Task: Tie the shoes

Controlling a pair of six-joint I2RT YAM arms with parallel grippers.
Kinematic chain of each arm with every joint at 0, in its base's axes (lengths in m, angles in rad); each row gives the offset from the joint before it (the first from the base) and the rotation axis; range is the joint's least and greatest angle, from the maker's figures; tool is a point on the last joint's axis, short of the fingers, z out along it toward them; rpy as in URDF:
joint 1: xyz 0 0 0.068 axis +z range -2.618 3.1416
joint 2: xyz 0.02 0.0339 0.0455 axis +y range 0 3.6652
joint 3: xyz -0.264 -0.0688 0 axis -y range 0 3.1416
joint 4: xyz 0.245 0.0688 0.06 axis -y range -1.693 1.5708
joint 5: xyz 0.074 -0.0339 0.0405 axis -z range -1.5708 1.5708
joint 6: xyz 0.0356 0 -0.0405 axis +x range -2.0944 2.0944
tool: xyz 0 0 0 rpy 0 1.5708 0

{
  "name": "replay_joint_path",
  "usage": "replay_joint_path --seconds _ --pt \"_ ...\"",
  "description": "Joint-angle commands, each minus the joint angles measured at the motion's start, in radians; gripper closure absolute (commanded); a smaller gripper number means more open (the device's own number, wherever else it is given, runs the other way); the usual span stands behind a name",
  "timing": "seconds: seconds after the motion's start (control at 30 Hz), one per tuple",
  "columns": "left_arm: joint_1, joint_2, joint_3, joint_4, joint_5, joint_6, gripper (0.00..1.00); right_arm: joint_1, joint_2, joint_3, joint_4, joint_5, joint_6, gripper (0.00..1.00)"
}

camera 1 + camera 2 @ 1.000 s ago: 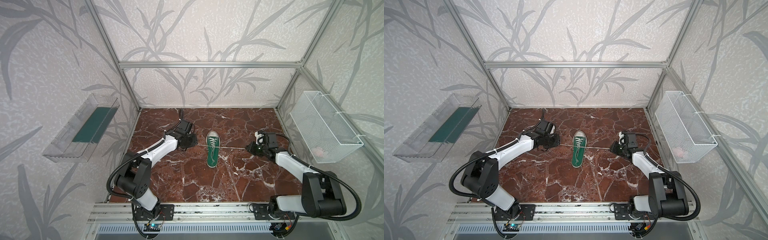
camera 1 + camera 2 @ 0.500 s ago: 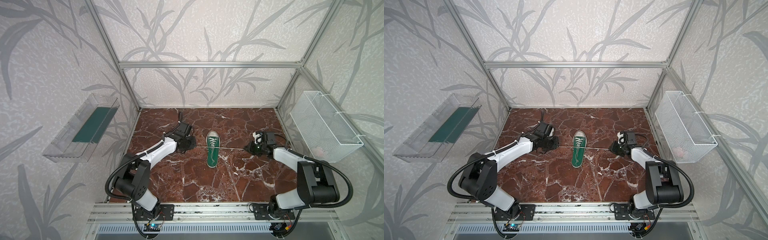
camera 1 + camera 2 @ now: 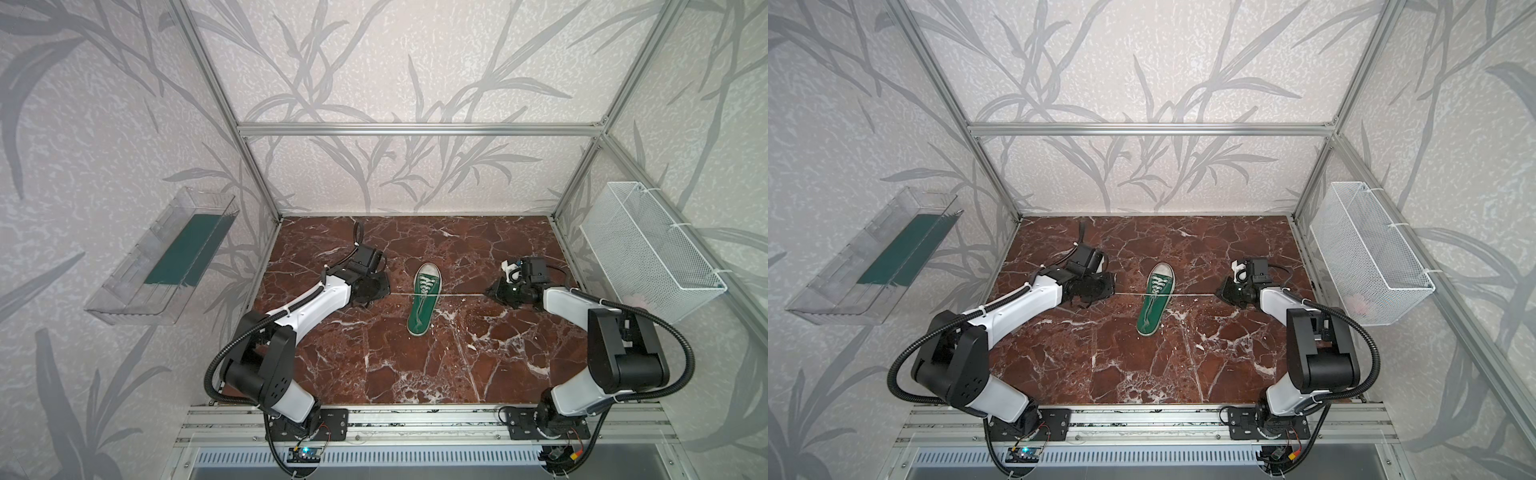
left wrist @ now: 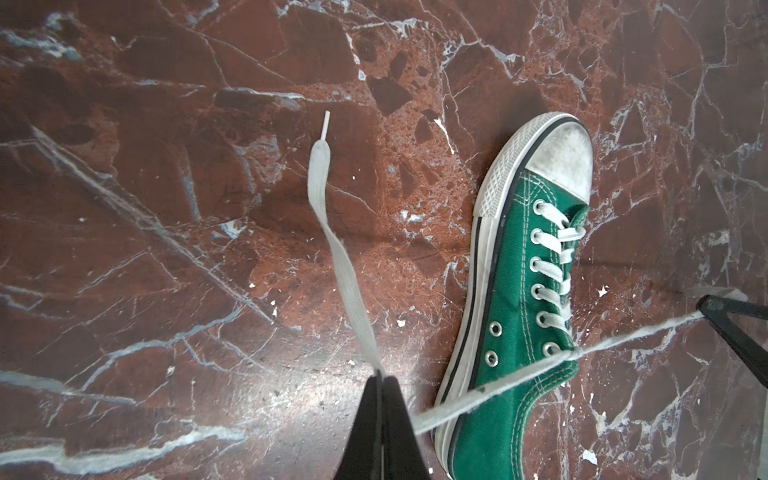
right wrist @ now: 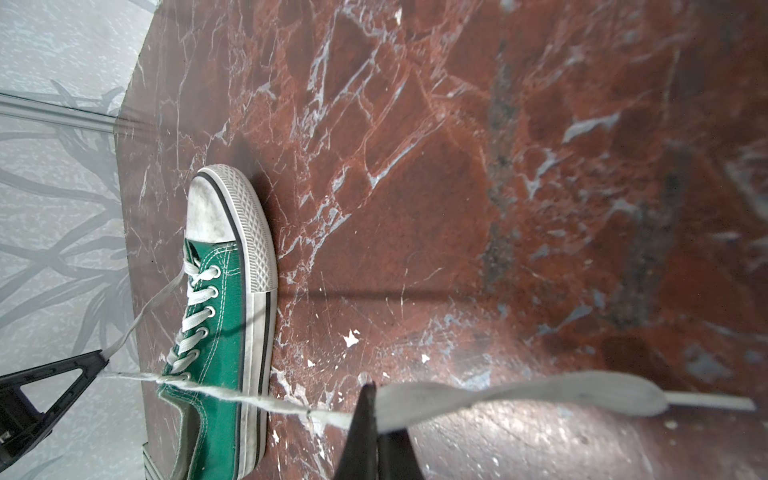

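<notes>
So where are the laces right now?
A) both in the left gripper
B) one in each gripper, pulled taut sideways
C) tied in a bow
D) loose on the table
B: the left gripper and right gripper are each shut on a lace, stretched straight from the sneaker.

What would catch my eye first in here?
A small green sneaker sits mid-table on the red marble tabletop, toe toward the back wall. Its white laces run as one taut line straight across it, each end pinched in a shut tool: the left tool on one side, the right tool on the other.
</notes>
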Motion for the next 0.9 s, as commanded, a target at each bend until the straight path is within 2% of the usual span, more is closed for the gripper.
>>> replay_joint_path --seconds 0.0,0.5,0.7,0.87 --pt "0.021 -0.011 -0.021 -0.045 -0.057 -0.008 1.00 -0.042 0.003 0.040 -0.029 0.092 -0.025 1.00" --pt "0.008 0.013 -0.014 -0.030 -0.036 -0.022 1.00 -0.073 0.075 0.145 -0.050 0.064 -0.051 1.00" --pt "0.012 0.034 -0.018 -0.040 -0.052 -0.018 1.00 -0.073 0.080 0.117 -0.029 0.061 -0.040 1.00" --pt "0.014 0.069 -0.027 -0.033 -0.020 -0.023 1.00 -0.073 0.093 0.101 -0.012 0.031 -0.033 1.00"
